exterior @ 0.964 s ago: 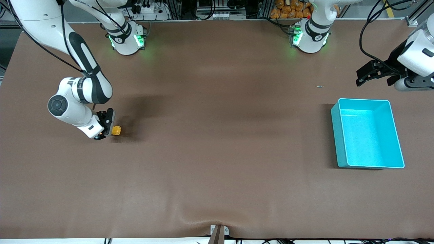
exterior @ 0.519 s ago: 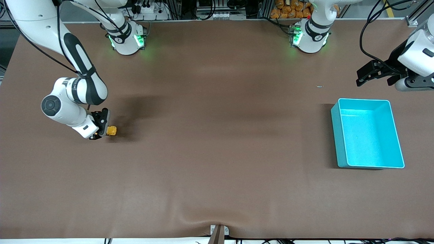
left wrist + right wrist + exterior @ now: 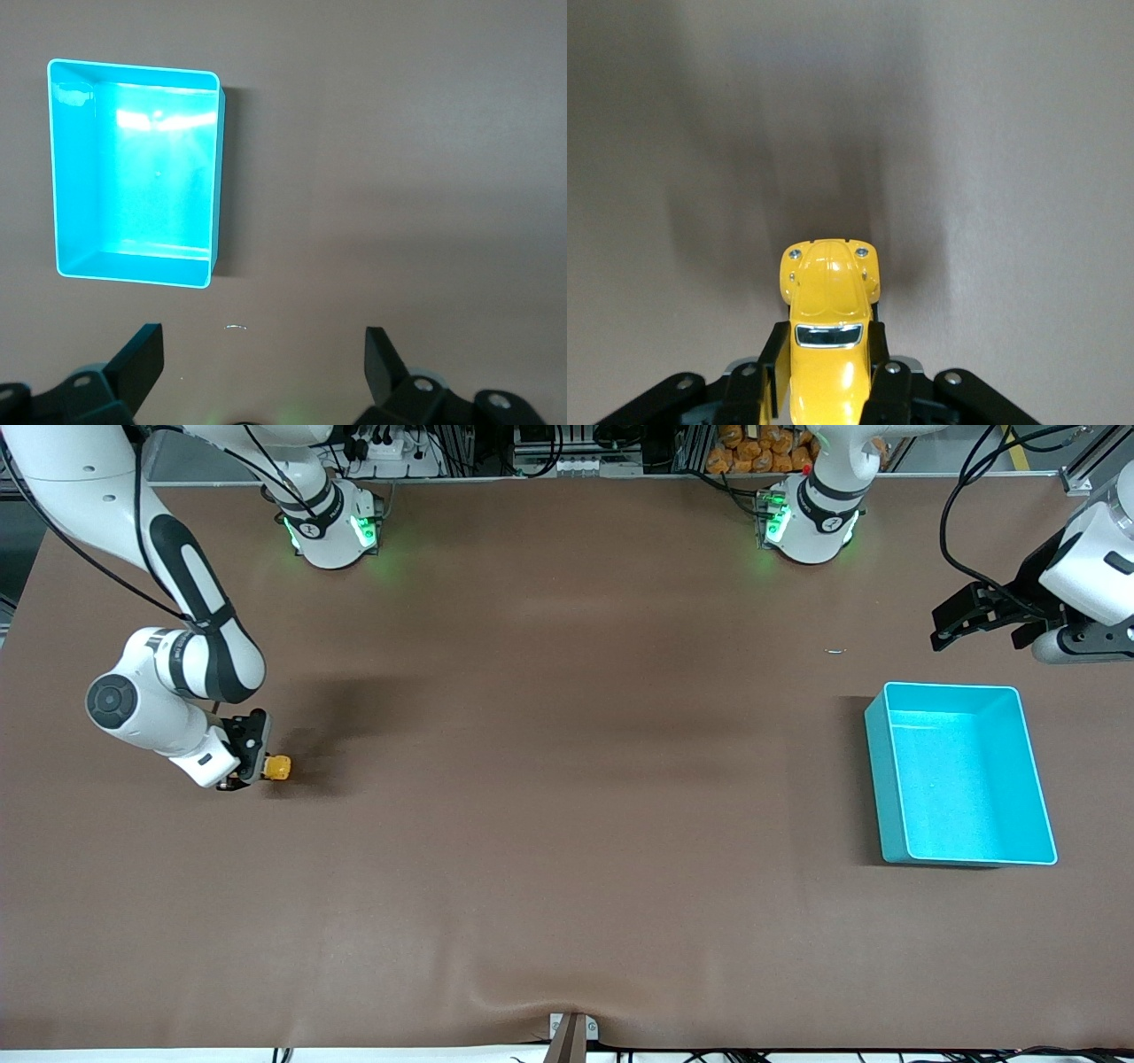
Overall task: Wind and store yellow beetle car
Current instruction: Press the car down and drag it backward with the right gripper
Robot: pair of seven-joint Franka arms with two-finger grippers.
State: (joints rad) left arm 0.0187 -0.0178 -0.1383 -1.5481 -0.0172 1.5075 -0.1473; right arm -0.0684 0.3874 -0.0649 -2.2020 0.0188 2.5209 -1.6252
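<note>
I have the yellow beetle car pinched in my right gripper, low at the table's right-arm edge, nose pointing straight out from the fingers. The turquoise bin sits near the left-arm edge, where my left gripper waits spread wide.

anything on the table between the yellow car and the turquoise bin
Nothing visible. The right tool is shut on the yellow beetle car, and only bare brown table lies between it and the turquoise bin.
</note>
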